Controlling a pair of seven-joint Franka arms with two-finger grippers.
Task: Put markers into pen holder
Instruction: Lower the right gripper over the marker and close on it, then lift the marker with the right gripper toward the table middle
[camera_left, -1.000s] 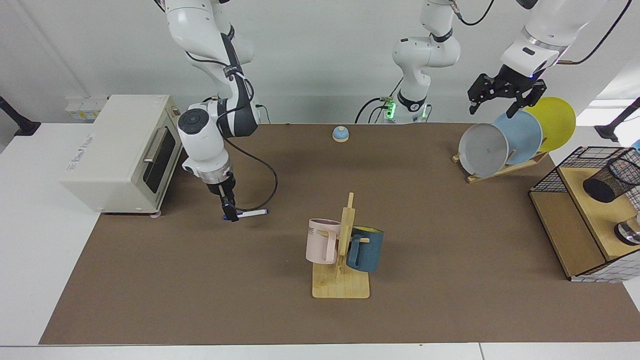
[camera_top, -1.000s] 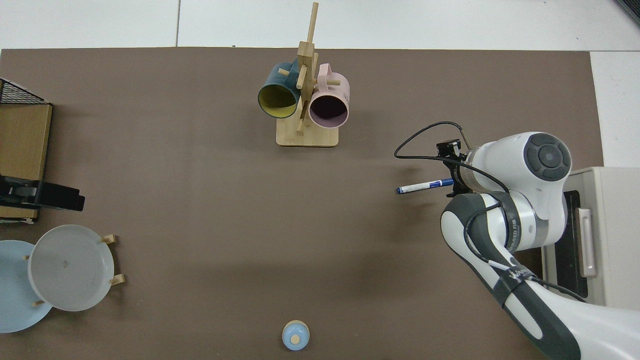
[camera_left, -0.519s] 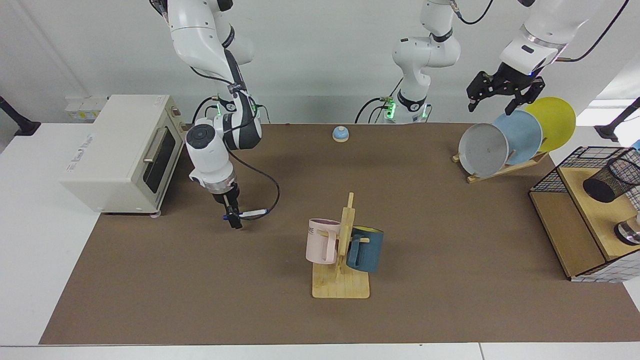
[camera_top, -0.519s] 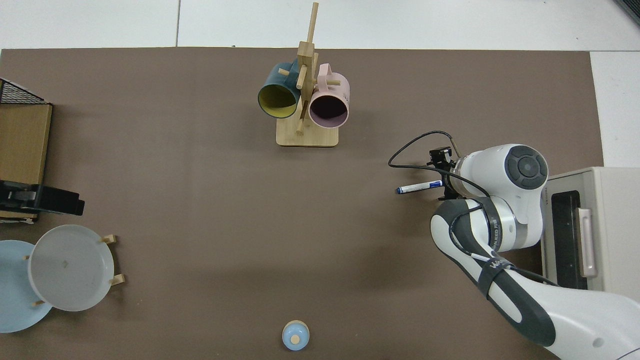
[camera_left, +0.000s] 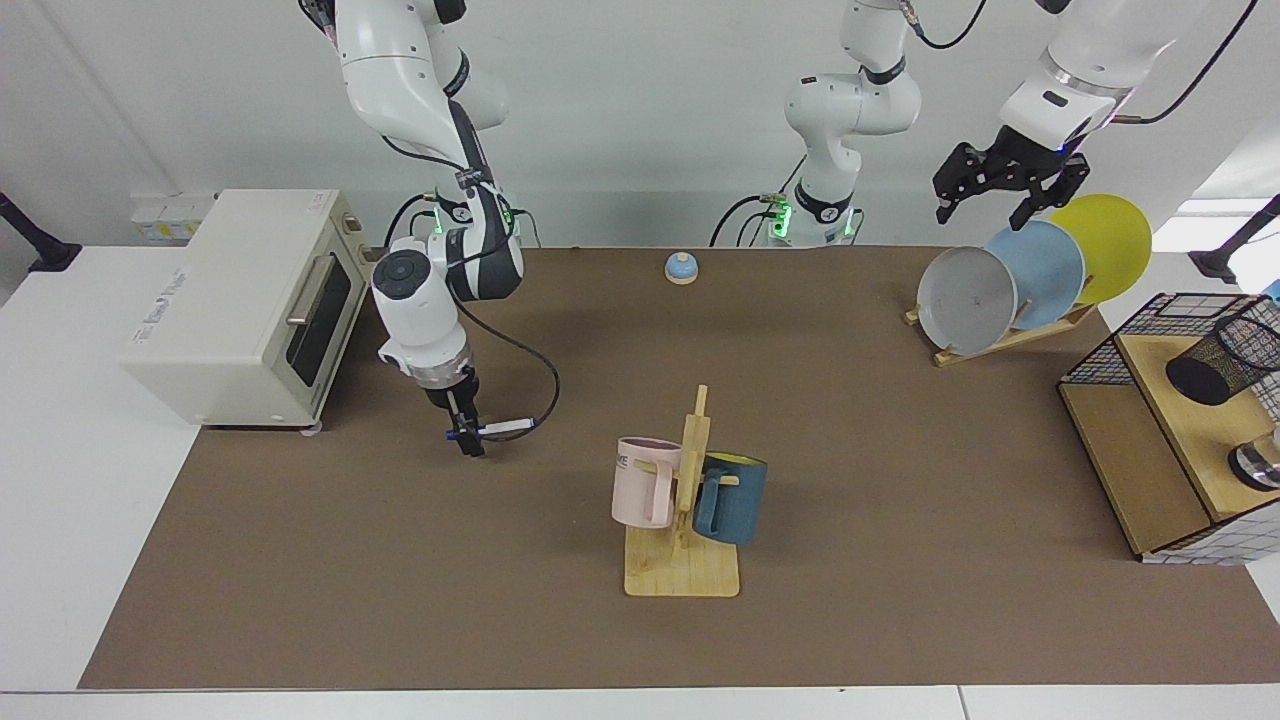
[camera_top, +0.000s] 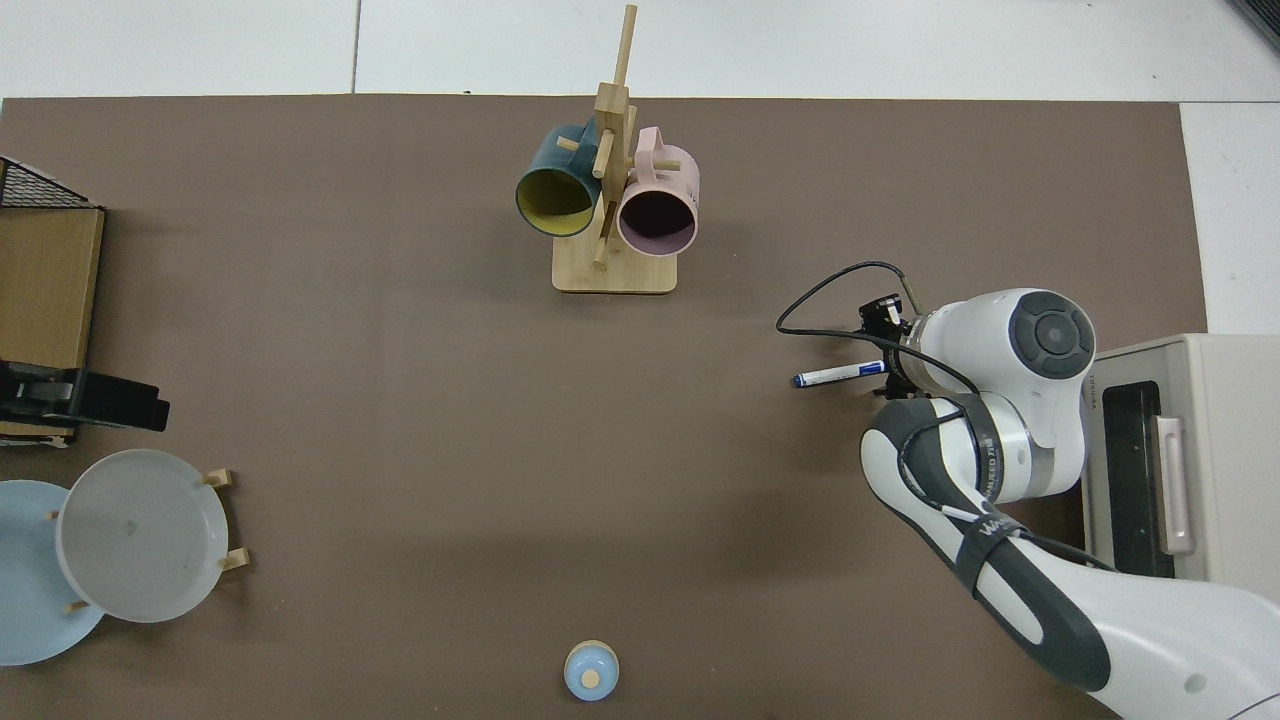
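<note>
Since a second ago, the right gripper (camera_left: 466, 438) has come down to the marker (camera_left: 505, 427) on the brown mat. It is closing on one end, and the marker sticks out sideways at the left of the facing view. At the upper right, the left gripper (camera_left: 1003, 195) waits with fingers spread above the plates (camera_left: 1040, 272). At the far right edge, the pen holder (camera_left: 1222, 358) sits upright on a wooden shelf (camera_left: 1180, 420).

Right tool (camera_left: 466, 437) closing, left tool (camera_left: 1003, 196) spread.
</note>
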